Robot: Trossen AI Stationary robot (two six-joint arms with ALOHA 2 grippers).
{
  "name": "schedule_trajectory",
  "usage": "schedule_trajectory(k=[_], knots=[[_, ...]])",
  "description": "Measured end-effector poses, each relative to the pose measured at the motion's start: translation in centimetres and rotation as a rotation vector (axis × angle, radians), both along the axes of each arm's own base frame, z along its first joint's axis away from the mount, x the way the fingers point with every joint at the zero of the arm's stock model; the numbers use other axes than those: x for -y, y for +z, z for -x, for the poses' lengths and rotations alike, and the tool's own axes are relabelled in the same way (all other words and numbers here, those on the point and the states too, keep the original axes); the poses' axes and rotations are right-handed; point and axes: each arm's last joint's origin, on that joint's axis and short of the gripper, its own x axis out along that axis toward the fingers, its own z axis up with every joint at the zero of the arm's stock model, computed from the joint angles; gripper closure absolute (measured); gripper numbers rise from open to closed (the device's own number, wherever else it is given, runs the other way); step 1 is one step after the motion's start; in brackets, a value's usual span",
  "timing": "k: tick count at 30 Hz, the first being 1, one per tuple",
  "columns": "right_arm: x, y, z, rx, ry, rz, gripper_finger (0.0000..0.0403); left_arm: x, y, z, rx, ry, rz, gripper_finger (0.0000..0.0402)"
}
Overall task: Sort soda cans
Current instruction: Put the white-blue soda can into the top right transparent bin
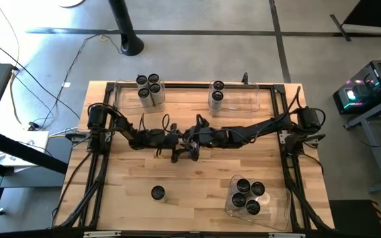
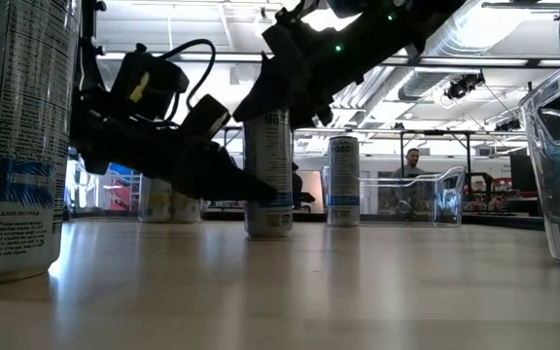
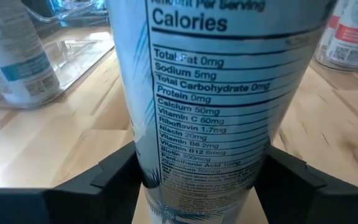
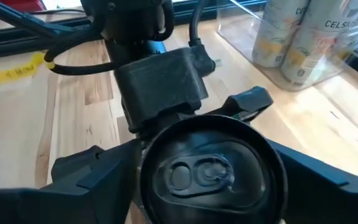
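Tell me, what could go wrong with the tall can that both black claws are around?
1. The left gripper clamps the tall, pale metal soda can low on its sides, while the right gripper straddles its dark round top. If the two pull in different directions, the can might tip over or dent.
2. Both grippers crowd the same can mid-table, so their fingers could bump as one moves away.
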Motion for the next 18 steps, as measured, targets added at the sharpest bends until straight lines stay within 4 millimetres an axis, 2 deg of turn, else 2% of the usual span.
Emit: schedule_trajectory(k=[4,9,12,15,18], knots=[[-0.1,-0.1,0.2,-0.021,-0.025,-0.005,0.0162,0.0,0.0,0.0,-0.003,-0.011,-0.033,0.0127],[0.2,1.3,1.5,-0.018,-0.158,-0.083,0.0165,-0.3,-0.6,0.5,-0.081,0.02,-0.032,0.007],[0.5,4.3,3.2,0.04,-0.253,-0.07,0.0165,-0.3,1.0,0.7,-0.041,0.056,0.013,0.0054],[1.1,7.5,5.8,0.082,-0.363,-0.05,0.0165,-0.3,1.6,1.8,-0.095,0.075,0.036,0.0052],[1.6,10.3,8.3,0.139,-0.451,0.01,0.0165,-0.3,3.4,2.7,-0.04,0.103,0.032,0.0052]])
